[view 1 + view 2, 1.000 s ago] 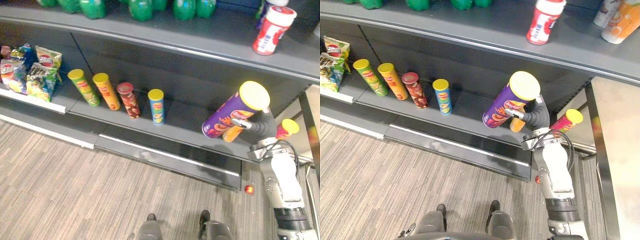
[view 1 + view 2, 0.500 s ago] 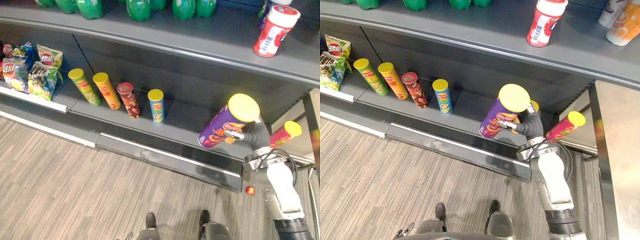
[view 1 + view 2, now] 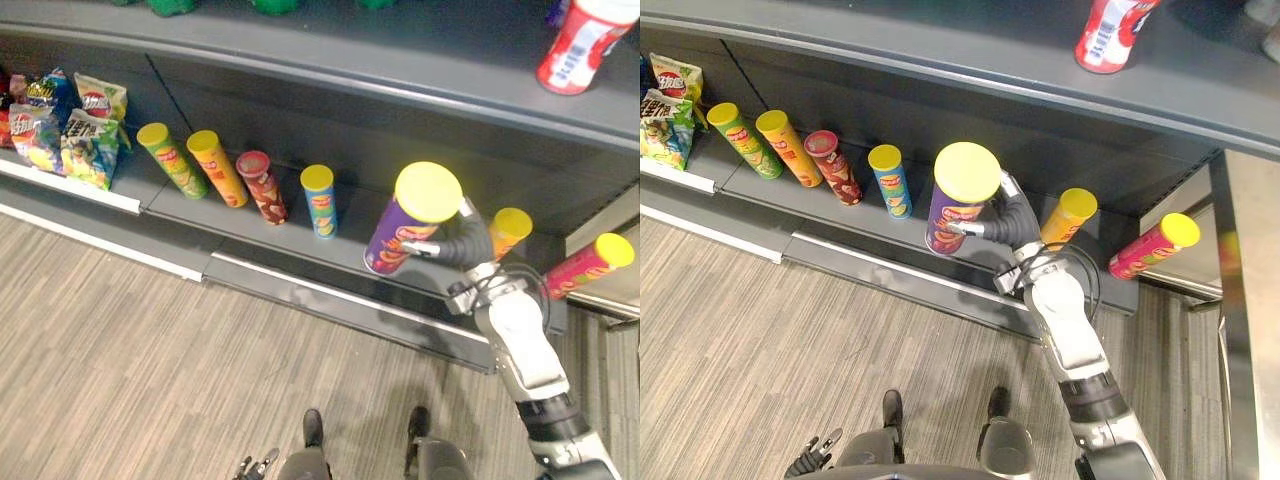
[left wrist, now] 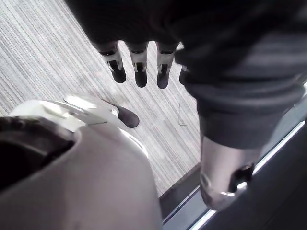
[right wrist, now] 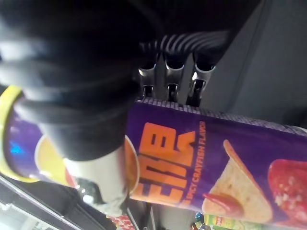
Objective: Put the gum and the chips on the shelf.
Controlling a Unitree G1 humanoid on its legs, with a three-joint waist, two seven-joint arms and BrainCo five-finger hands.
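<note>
A purple chips can (image 3: 408, 222) with a yellow lid is tilted over the lower shelf (image 3: 350, 245), its base low near the board. My right hand (image 3: 457, 243) is shut on its upper half. In the right wrist view the fingers (image 5: 173, 81) and thumb curl round the purple can (image 5: 220, 167). It stands between a small blue can (image 3: 320, 200) and an orange can (image 3: 508, 232). A red and white gum jar (image 3: 582, 45) sits on the upper shelf at the right. My left hand (image 4: 139, 72) hangs relaxed over the floor.
Green (image 3: 170, 160), orange (image 3: 216, 168) and dark red (image 3: 262, 186) cans line the lower shelf to the left. Snack bags (image 3: 62, 130) fill the far left bay. A pink can (image 3: 590, 264) leans at the far right. The striped floor (image 3: 150, 370) lies in front.
My right hand has carried the purple can left along the lower shelf, from in front of the orange can towards the blue one, and set it more upright. The camera has shifted too.
</note>
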